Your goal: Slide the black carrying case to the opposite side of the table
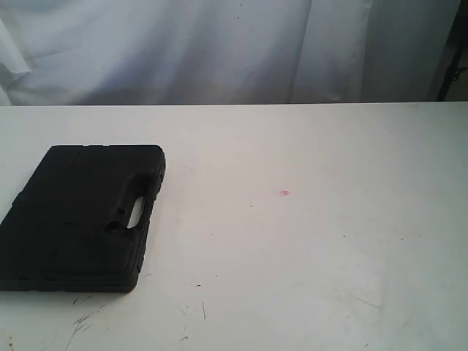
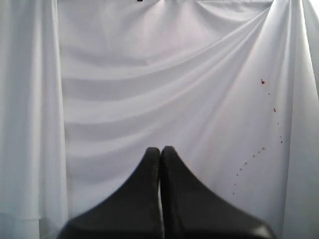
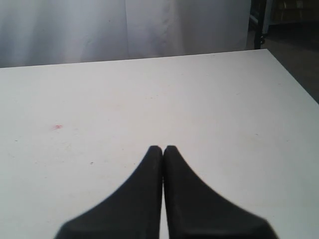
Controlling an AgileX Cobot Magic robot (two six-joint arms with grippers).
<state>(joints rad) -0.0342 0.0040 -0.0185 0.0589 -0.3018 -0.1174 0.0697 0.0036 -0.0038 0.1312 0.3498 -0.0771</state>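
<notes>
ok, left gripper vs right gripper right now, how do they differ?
Left gripper points at the draped white curtain, with no table in its view; right gripper looks down across the table, red spot in view. The left seems aimed level or higher, the right tilted downward. Shared: both are black, shut and holding nothing, and neither wrist view shows the case.

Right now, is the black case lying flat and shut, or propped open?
Shut and lying flat: the case rests on the table as one flat slab, no gap showing along its visible edges.
</notes>
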